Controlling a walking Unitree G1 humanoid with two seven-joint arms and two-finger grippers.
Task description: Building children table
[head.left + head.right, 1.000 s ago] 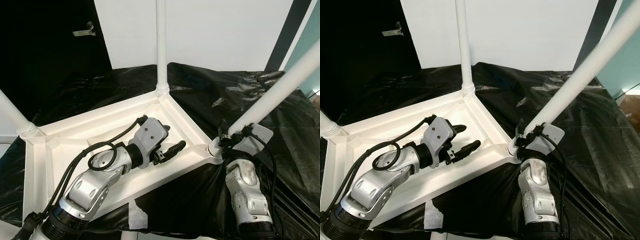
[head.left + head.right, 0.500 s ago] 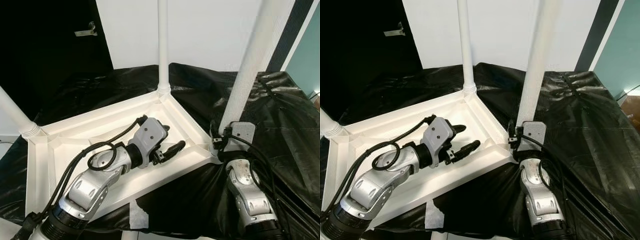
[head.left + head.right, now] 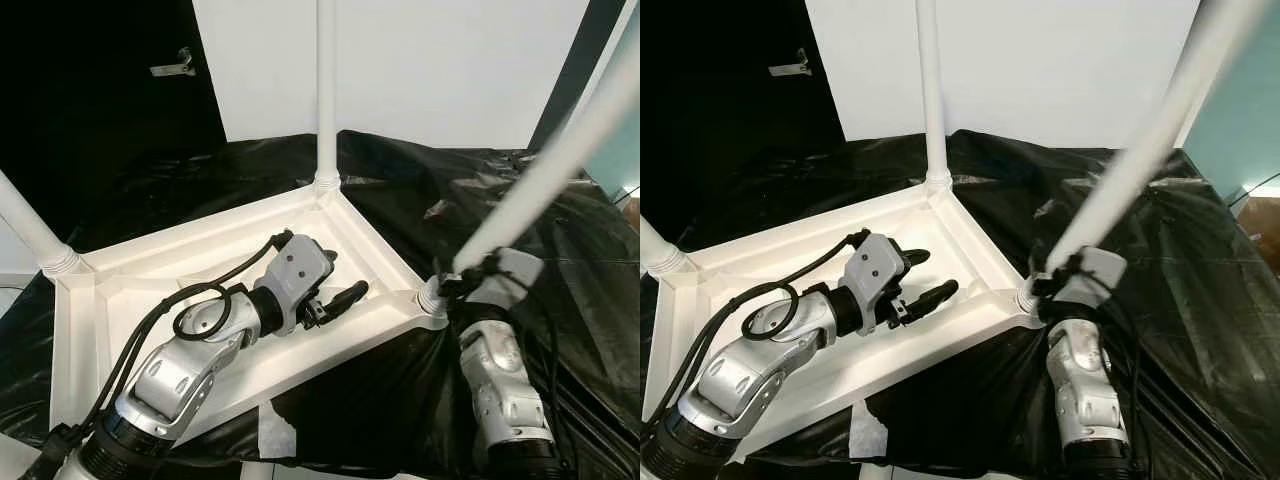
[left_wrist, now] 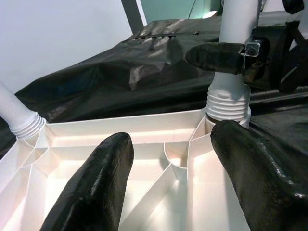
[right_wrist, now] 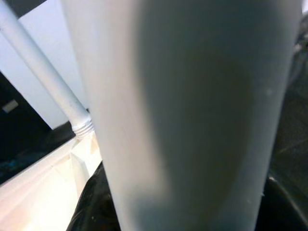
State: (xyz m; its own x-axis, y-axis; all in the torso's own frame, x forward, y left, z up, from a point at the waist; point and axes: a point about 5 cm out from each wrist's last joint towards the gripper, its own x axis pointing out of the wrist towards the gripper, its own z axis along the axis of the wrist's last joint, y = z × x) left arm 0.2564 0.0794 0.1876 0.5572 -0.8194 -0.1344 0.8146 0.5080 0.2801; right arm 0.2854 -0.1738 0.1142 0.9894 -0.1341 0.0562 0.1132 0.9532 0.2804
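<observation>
Here, an upturned white plastic children's table top point(image 3: 100, 290) lay on black sheeting point(image 3: 400, 200), left gripper point(image 3: 335, 285) hovered above its ribbed underside, fingers spread and empty, right gripper point(image 3: 455, 285) clasped the tilted white tubular leg point(image 3: 550, 165) at the near-right corner socket point(image 3: 430, 297).

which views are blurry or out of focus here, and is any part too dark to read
Left and right eye views: the tilted table leg held at the right gripper is motion-smeared, the rest sharp; the upper-left background is near black. Right wrist view: that leg sits too close, soft and featureless. Left wrist view: sharp, with both fingers glossy.
</observation>
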